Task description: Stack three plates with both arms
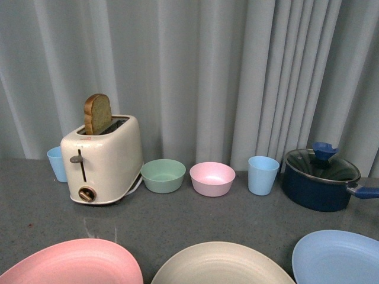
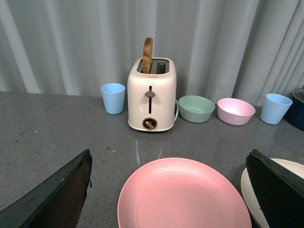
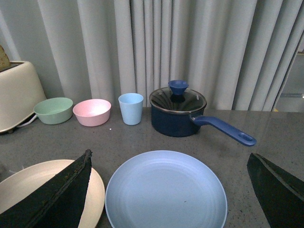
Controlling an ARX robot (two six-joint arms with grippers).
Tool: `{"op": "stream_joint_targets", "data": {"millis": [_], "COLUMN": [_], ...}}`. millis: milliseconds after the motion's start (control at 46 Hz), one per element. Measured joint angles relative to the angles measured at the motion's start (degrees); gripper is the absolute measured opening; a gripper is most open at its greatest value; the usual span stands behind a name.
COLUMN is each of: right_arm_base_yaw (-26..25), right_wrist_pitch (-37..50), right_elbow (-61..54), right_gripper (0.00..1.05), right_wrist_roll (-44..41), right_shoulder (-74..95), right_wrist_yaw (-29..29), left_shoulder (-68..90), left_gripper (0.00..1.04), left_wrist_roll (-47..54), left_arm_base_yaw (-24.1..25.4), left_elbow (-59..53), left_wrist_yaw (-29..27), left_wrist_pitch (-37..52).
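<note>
My left end effector [image 2: 169,156] is spread wide open with nothing in it. Its two dark fingers [image 2: 57,194] show on either side of the pink plate [image 2: 183,194] in my left wrist view. That pink plate lies flat at the near left of the grey worktop [image 1: 35,219]. Behind it, by the curtain [image 1: 207,71], a small blue cup [image 1: 57,163] stands just beside a cream toaster [image 1: 103,160], and a slice of brown bread [image 1: 96,113] sticks up from the toaster's slot.

The beige plate [image 1: 222,265] lies flat at the near middle, beside the pink one and apart from it. Further back a green bowl [image 1: 163,175] and a pink bowl [image 1: 212,178] sit side by side, the green one close to the toaster. A second blue cup [image 1: 263,174] stands to the right of the pink bowl.

The light blue plate [image 1: 337,257] lies flat at the near right, with a narrow gap between it and the beige one. Behind it is a dark blue pot [image 1: 320,179] with a glass lid on it and its handle pointing right. My right end effector [image 3: 169,156] is also wide open and empty, and the light blue plate shows between its fingers [image 3: 52,199] in my right wrist view. None of the three plates rests on another.
</note>
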Motion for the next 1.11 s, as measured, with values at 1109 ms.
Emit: {"op": "stream_joint_targets", "data": {"millis": [1109], "right_arm_base_yaw": [0.0], "right_wrist_pitch": [0.0], "right_elbow": [0.0], "right_gripper": [0.97], "right_wrist_roll": [0.0], "right_shoulder": [0.0], "right_wrist_yaw": [0.0], "left_shoulder": [30.3], "left_gripper": [0.98], "left_wrist_roll": [-7.7], "left_arm_base_yaw": [1.1], "left_elbow": [6.8], "left_wrist_yaw": [-8.8], "left_wrist_pitch": [19.1]}}
